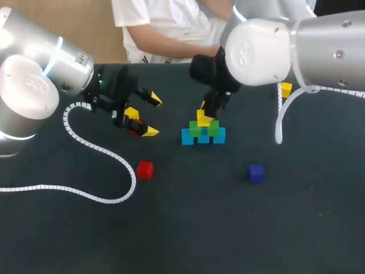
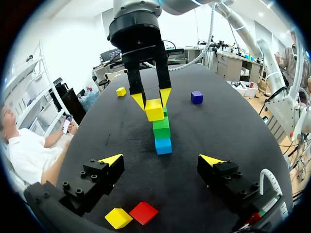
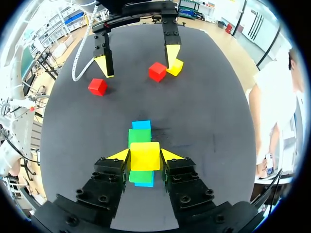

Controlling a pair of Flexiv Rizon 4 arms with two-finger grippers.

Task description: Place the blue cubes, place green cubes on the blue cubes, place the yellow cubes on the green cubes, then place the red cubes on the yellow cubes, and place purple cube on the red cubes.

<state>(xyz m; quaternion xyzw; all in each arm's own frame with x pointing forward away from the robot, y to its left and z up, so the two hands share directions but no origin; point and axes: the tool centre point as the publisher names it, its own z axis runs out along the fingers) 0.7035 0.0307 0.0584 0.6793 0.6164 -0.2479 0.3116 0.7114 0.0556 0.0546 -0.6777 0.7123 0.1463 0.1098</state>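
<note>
Head view, lower right of centre: the purple cube sits alone on the table, and a red cube lies left of centre. At mid-frame my right gripper clamps a yellow cube directly over the green cubes, which are stacked on the blue cubes. To their left my left gripper hangs with its jaws wide apart above a second red cube and a second yellow cube. A third yellow cube lies at the upper right.
</note>
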